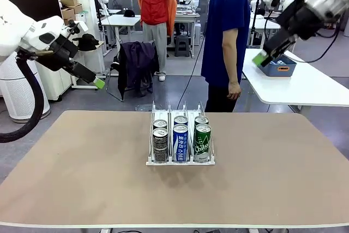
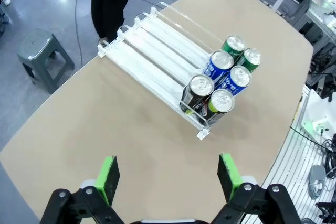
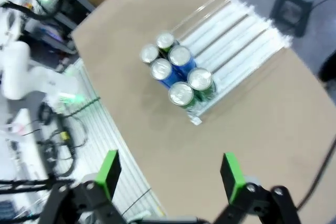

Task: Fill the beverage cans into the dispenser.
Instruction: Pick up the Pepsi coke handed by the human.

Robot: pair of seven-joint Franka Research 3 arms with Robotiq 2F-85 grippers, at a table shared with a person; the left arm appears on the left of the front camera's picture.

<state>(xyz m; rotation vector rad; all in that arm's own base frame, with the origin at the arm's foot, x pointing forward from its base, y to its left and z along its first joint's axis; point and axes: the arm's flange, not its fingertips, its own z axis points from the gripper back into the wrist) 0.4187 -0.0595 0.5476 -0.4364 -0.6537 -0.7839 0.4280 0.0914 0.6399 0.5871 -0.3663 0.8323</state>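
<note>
We find the dispenser near the middle of the surface, its low front lip turned toward our side, and six cans stand in it. Two dark cans fill the left lane, two blue cans the middle lane and two green cans the right lane. Each pair stands one behind the other, with the front can against the lip. We take it that the wire dividers keep each sort in its own lane and that the lip stops the front can from sliding out. Behind the pairs the lanes lie bare, so there is room for more. The left end effector hangs high over the left end of the surface, its green pads spread wide with nothing between them. The right end effector is likewise raised off to the right, wide open and empty. We judge both arms are held up and back to leave the dispenser clear. A person stands at the far side, one hand hanging loose. To our eye the filling is either done or waiting on more cans.
</note>
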